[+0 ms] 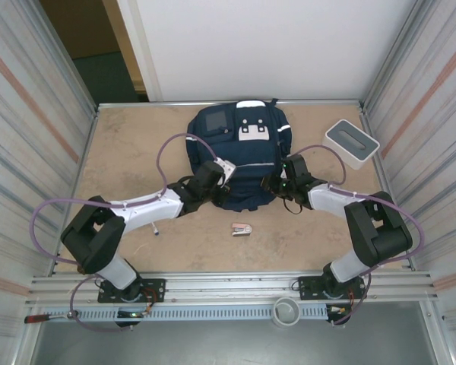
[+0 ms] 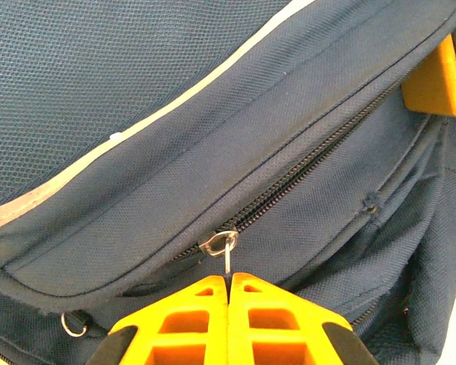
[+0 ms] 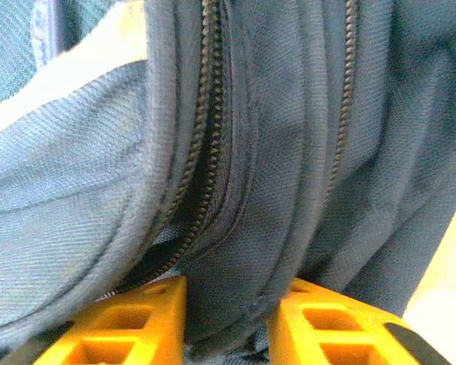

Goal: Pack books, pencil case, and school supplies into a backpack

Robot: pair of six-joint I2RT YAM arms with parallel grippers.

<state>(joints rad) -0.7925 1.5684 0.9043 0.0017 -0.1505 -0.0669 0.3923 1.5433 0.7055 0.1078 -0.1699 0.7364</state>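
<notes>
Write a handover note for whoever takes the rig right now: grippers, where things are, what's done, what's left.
Left gripper: shut on the zipper pull of the backpack.
Right gripper: closing on a fold of the backpack's fabric, beside a zip that gapes partly open.
Stapler: on the table in front of the backpack, not packed.
Done: left gripper has hold of the backpack.
Left: probably open the zip wide, then put the stapler in.

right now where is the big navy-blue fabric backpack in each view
top external: navy-blue fabric backpack upper centre, between both arms
left wrist: backpack across the frame, above left gripper shut on metal zipper pull
right wrist: backpack fold between right gripper fingers
landmark: pale stripe, likely upper left in right wrist
</notes>
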